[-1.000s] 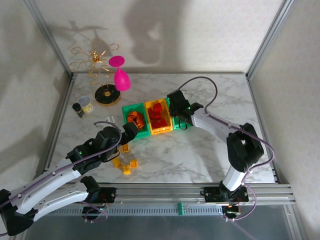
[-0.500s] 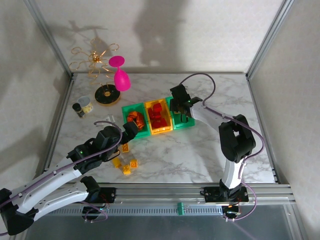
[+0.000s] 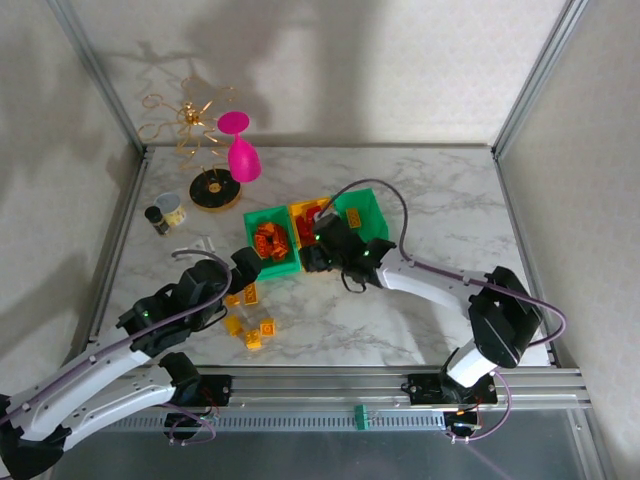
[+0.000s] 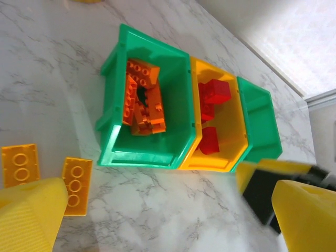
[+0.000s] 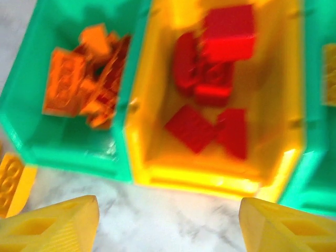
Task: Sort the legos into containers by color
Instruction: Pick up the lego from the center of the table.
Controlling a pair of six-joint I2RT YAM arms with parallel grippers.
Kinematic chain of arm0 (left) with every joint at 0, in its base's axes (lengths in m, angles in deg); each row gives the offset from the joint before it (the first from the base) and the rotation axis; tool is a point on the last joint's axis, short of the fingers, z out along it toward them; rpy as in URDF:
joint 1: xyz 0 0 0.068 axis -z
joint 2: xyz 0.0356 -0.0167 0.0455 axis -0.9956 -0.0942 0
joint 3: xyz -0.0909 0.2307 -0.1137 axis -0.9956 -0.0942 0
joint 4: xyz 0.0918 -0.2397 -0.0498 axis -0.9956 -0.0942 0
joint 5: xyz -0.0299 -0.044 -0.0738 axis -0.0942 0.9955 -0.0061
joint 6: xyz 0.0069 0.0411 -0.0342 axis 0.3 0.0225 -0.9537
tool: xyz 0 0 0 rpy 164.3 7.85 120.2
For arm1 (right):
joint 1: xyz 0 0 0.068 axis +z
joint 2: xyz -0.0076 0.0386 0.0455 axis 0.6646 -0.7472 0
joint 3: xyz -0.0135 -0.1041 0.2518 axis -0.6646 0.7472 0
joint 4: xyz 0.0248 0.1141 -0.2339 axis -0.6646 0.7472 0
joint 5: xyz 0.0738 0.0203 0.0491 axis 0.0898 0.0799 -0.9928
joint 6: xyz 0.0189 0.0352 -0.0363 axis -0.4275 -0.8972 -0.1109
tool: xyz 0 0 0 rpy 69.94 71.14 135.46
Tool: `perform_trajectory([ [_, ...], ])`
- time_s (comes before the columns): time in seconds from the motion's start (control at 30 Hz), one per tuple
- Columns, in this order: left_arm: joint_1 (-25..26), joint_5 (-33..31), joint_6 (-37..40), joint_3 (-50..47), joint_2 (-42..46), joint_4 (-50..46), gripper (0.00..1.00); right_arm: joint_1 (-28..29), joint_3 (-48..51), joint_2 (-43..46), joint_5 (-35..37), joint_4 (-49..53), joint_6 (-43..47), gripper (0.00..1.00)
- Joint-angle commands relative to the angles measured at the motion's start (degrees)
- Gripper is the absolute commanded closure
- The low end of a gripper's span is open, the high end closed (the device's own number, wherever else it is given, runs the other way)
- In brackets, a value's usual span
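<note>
Three bins stand in a row. The left green bin (image 3: 283, 266) (image 4: 152, 155) (image 5: 68, 152) holds orange bricks (image 3: 270, 240) (image 4: 140, 100) (image 5: 84, 84). The yellow-orange bin (image 3: 299, 210) (image 4: 210, 160) (image 5: 199, 176) holds red bricks (image 4: 212, 94) (image 5: 215, 58). The right green bin (image 3: 372, 205) (image 4: 260, 126) holds a yellow brick (image 3: 352, 218). Several yellow bricks (image 3: 250, 325) (image 4: 76, 178) lie loose on the table. My right gripper (image 3: 318, 250) (image 5: 168, 231) is open and empty just in front of the yellow-orange bin. My left gripper (image 3: 243, 268) (image 4: 168, 220) is open and empty near the loose bricks.
At the back left stand a pink glass (image 3: 241, 150), a gold wire rack (image 3: 185, 120), a black disc (image 3: 216, 190), a small glass jar (image 3: 171, 209) and a dark bottle (image 3: 157, 219). The two grippers are close together in front of the bins.
My right gripper has swung from over the right green bin leftward and nearer, to the front of the yellow-orange bin. A yellow brick now shows in the right green bin. The left arm drew back slightly.
</note>
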Motion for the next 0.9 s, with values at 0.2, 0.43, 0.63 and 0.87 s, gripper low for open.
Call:
perform_trajectory([
  [0.2,-0.7,-4.8,-3.9,1.7,3.5,-10.8,0.00,12.3,-1.0,-8.7,-4.1,-11.7,-2.5,0.23],
  [0.43,-0.8,-7.4,-7.0,3.6,6.7,-16.4,0.00,16.2,-6.4,-17.5,-3.9,-15.3,-1.9,0.20],
  [0.63,-0.8,-9.0,-9.0,3.9,8.7,-19.2,0.00,16.4,-13.5,-25.4,-3.7,-13.9,-1.8,0.18],
  [0.87,-0.8,-9.5,-9.5,3.6,10.0,-19.5,0.00,16.6,-19.4,-31.4,0.0,-8.8,-3.8,0.19],
])
